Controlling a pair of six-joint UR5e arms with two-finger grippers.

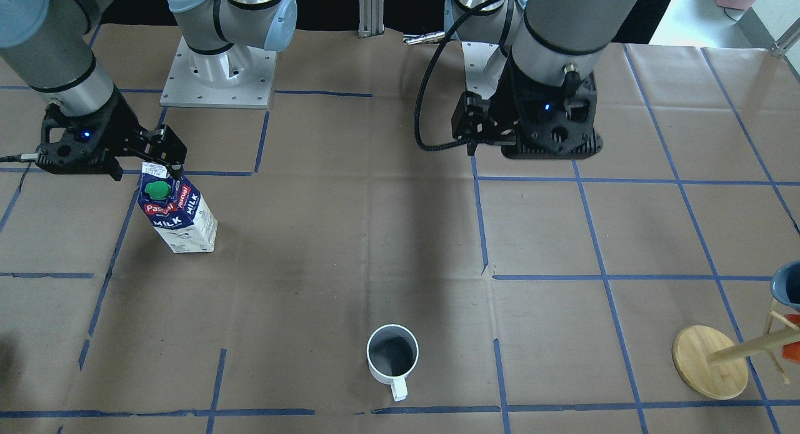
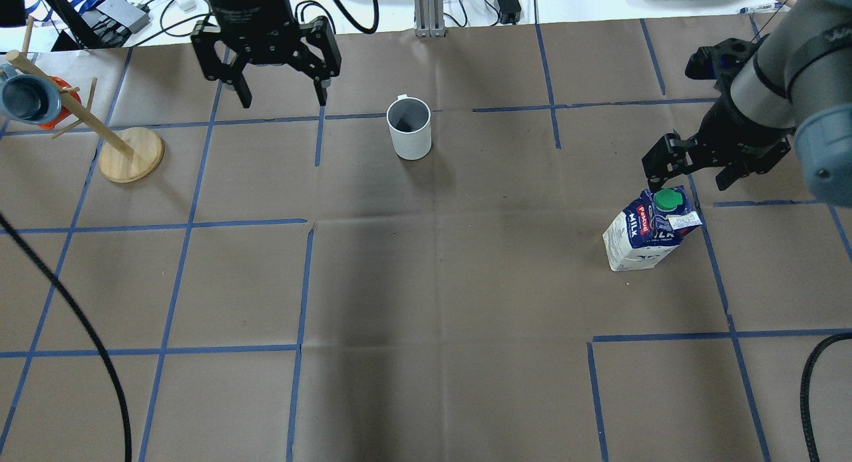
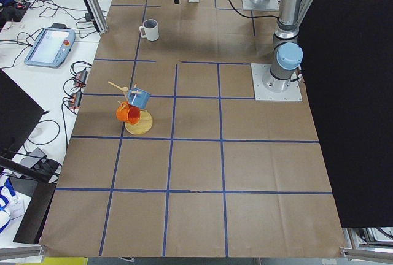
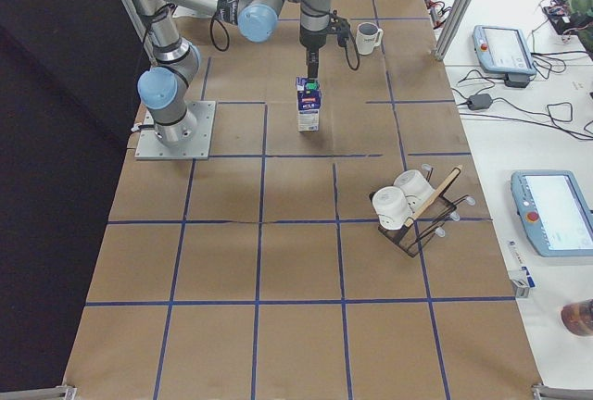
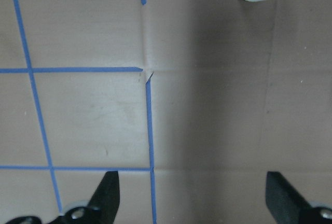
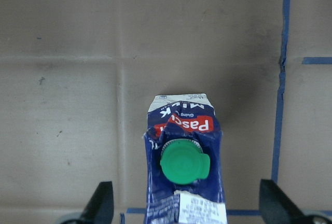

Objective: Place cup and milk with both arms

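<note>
- As seen from overhead, shows the left gripper (image 2: 285, 101) at upper left, fingers spread wide with nothing between them, and puts the cup (image 2: 409, 129) upright just right of it, near top centre of the paper-covered table (image 2: 426, 282).
- Also places the milk (image 2: 649, 232) upright at centre right, with the right gripper (image 2: 685, 182) just above its top, fingers parted wider than the milk and closed on nothing; sets a wooden mug stand (image 2: 130, 154) at far left.
- From the front-facing view, mirrors this: milk at centre left under the right gripper, cup at bottom centre with handle toward the lower edge, left gripper at upper right, well apart from the cup.
- From the left wrist, catches only the cup's rim at the top right edge, with both fingertips far apart at the bottom corners.
- From the right wrist, looks straight down on the milk's top, one finger at either lower corner, clear of its sides.
- From the right side view, shows milk and cup standing well apart in the upper middle.
</note>
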